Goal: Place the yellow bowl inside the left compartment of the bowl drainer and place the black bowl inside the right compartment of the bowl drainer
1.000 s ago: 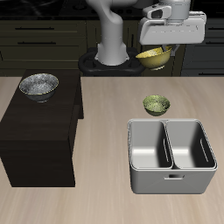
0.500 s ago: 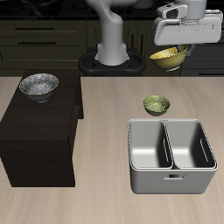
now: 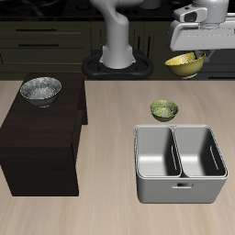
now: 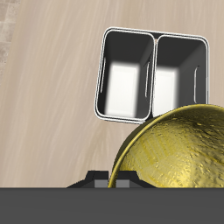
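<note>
The gripper (image 3: 186, 55) grips the yellow bowl (image 3: 184, 64) high above the table; the bowl drainer (image 3: 180, 162) below shows no readable writing.

Glossy white arm segments, black round base, boxy pale-grey claw (image 3: 195, 57) housing.

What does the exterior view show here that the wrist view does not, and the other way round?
Only the exterior view shows the black bowl on the dark cabinet and the olive-green bowl. Only the wrist view looks straight down into both empty wells. Both show the bowl drainer and the yellow bowl, held aloft.
</note>
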You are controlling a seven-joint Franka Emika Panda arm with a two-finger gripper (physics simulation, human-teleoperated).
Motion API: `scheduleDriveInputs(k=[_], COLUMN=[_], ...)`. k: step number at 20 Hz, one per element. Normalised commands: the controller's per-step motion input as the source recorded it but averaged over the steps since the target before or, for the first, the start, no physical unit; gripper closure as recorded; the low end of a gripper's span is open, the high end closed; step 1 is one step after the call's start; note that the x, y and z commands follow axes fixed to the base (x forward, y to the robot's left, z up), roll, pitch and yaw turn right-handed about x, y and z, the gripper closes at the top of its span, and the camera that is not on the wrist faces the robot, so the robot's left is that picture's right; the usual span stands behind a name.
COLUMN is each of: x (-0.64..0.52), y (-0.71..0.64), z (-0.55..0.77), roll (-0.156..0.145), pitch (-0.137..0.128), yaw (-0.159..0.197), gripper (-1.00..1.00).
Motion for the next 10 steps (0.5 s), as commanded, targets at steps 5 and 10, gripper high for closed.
scheduleDriveInputs(k=[5, 10], x=[0.22, 0.19], y=[0.14, 0.14], z=[0.06, 0.09], roll=[-0.008, 0.018], pitch=[0.024, 0.016], yaw=[-0.017, -0.008], gripper=[1.0, 1.0])
